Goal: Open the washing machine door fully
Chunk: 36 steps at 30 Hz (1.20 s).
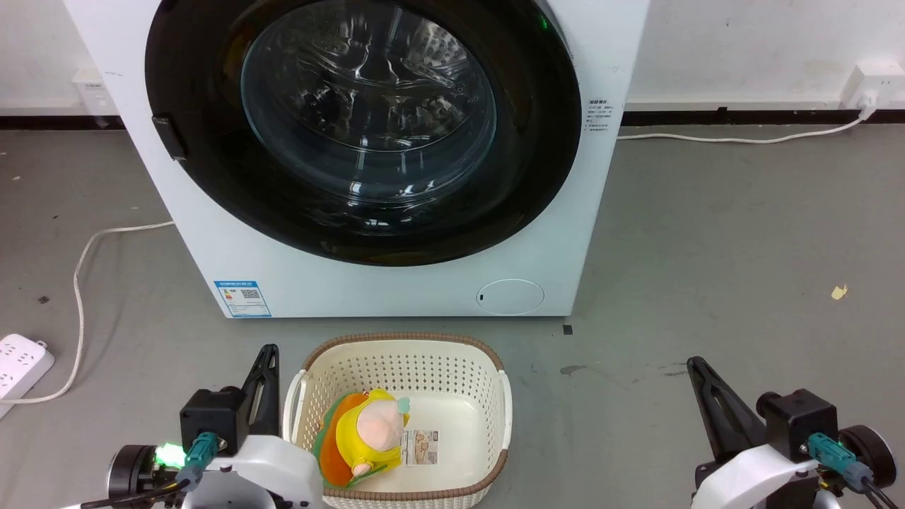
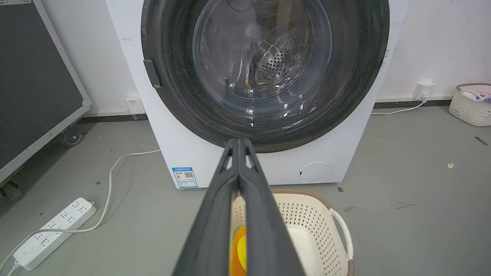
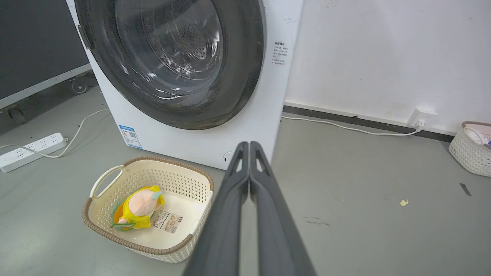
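Glossy black and round, the washing machine door [image 1: 364, 127] is sitting flush against the front of the white washing machine [image 1: 396, 290], apparently shut. Opening is not yet under way, so the approach seems to be the step in hand. The left gripper [image 1: 269, 351] and right gripper [image 1: 696, 362] are resting low, well short of the machine, either side of a cream basket [image 1: 503, 403] holding a yellow soft toy [image 1: 368, 431]. Each is pressing its two dark fingers together on nothing.

The next move is probably calling for one arm to reach the small dark handle tab [image 1: 170, 138] on the door's left edge and swing it wide.

The left wrist view is adding a dark wheeled panel [image 2: 34, 76], a power strip [image 2: 53, 230] and a second basket [image 2: 470, 105] by the wall.
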{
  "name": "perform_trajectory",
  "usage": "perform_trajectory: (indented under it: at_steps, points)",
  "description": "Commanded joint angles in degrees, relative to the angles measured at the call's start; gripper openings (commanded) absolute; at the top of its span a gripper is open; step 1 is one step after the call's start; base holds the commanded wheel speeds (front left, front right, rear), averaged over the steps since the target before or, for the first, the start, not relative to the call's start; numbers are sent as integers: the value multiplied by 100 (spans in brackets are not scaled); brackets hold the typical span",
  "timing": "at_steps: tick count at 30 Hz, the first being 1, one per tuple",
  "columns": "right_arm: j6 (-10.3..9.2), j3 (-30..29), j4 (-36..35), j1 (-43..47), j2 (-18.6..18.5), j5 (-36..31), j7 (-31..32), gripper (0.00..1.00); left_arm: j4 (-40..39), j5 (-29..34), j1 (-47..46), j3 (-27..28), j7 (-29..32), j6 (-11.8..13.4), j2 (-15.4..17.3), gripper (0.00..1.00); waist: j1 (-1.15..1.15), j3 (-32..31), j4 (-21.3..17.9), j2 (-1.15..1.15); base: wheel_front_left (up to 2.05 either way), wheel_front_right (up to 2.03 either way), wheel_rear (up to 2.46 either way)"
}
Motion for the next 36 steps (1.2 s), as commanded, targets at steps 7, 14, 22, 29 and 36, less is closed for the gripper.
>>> perform_trajectory:
  at_steps: [7, 14, 22, 29, 36]
  points:
    - [0, 1, 1, 2, -1, 5, -1, 100, 2, -1, -2, -2, -1, 2, -1, 100, 0, 0, 0, 0, 0, 0, 0]
    - [0, 2, 12, 8, -1, 55, -51, 100, 28, -10, -3, -26, -51, 12, -3, 100, 0, 0, -1, 0, 0, 0, 0]
    - [0, -15, -19, -19, 0, 132, -146, 100, 48, -30, -27, -93, -146, 36, -2, 100, 0, 55, 16, 0, 0, 0, 0]
    - [-1, 8, -32, -133, -77, 244, -230, 100, 46, -48, -95, -164, -230, 59, -1, 100, 0, 195, 54, 0, 0, 0, 0]
    - [-1, 73, -11, -409, -242, 452, -270, 100, 30, -71, -208, -243, -314, 91, 0, 100, 0, 394, 115, 0, 0, 0, 0]
